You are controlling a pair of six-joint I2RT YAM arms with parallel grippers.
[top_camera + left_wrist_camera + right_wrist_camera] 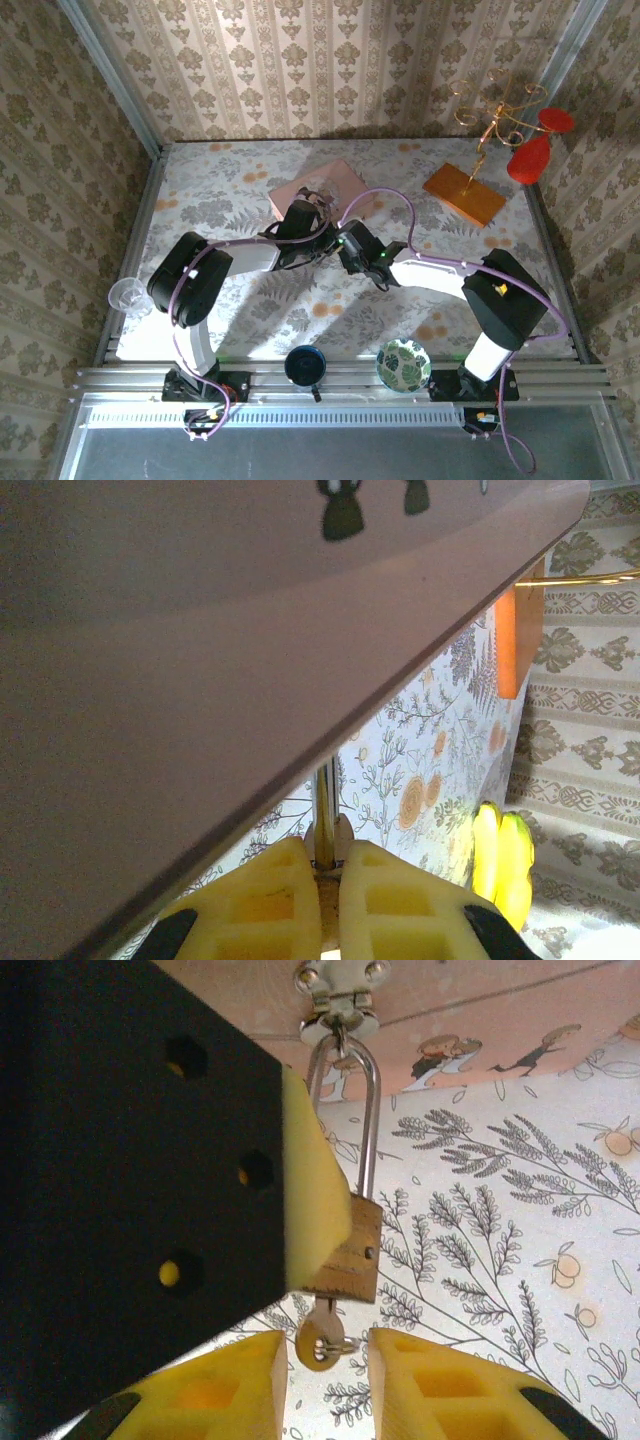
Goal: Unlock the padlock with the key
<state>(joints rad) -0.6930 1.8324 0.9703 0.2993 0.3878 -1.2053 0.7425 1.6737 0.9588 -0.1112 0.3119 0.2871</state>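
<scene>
My left hand (325,872) clamps the padlock (350,1257); I'd close the open right hand (327,1352) squarely on the key (318,1340) before turning it

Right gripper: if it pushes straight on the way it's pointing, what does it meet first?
Most likely the key: its head hangs between the right gripper fingertips, under the padlock clamped by the left gripper. Depth is unclear.

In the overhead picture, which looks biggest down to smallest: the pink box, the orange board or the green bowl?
Largest to smallest:
pink box, though it is partly hidden
orange board
green bowl
</scene>
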